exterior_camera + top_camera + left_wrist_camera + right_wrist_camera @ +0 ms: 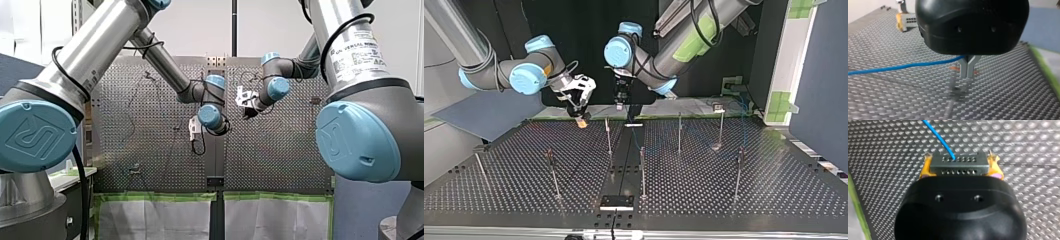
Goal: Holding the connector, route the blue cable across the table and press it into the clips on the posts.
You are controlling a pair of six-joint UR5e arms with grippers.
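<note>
Right pincer [960, 161] clamps connector [959, 168]; left pincer [968, 74] pinches blue cable [898, 67]

In the left wrist view we see the cable [903, 66] up to where it reaches the fingers [963, 67]; its other end runs off the edge. Under the tips we see a thin upright shape [954, 92] only as a blur, and an orange patch [954, 67] behind them is too hidden to name. In the right wrist view the right tool's [959, 159] housing hides the connector's [958, 166] near side and most of both pads [926, 168]. From the front we cannot follow the cable; in the top view the posts' [642, 170] clips are too small to tell.
</note>
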